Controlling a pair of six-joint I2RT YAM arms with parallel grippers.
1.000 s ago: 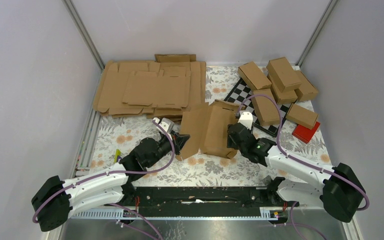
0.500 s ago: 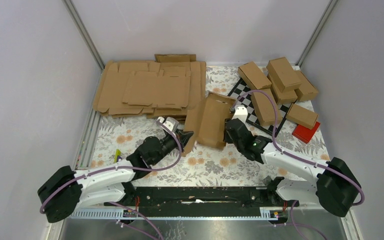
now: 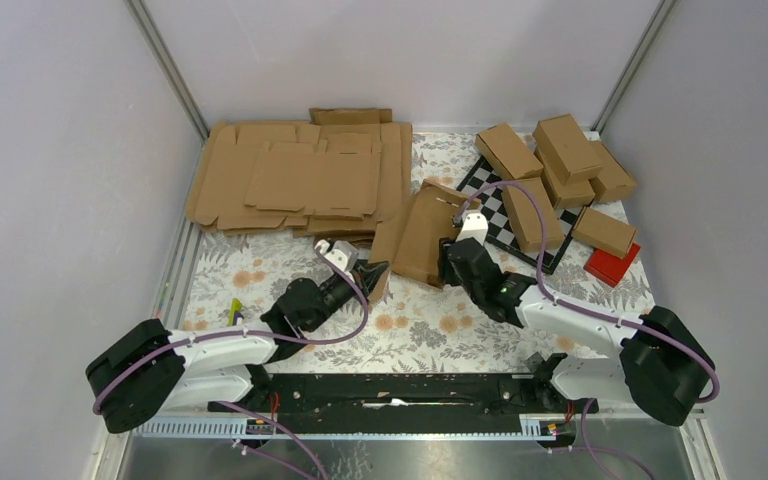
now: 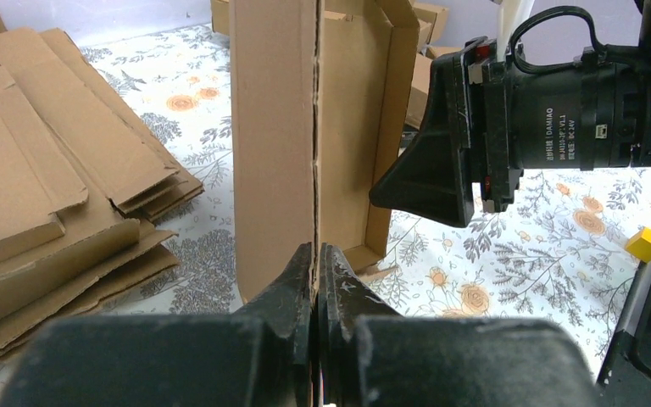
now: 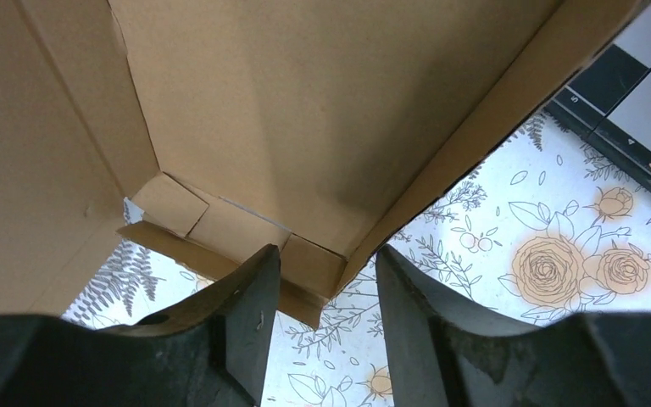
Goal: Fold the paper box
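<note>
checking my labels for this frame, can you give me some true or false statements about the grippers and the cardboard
1. The left gripper is clamped on an edge of the paper box. True.
2. The right gripper is pressed shut. False: its fingers stand apart, straddling a corner of the box.
3. The flat blanks lie on the checkerboard mat. False: they lie on the floral cloth, left of that mat.
4. A red block sits beside the folded cartons. True.
</note>
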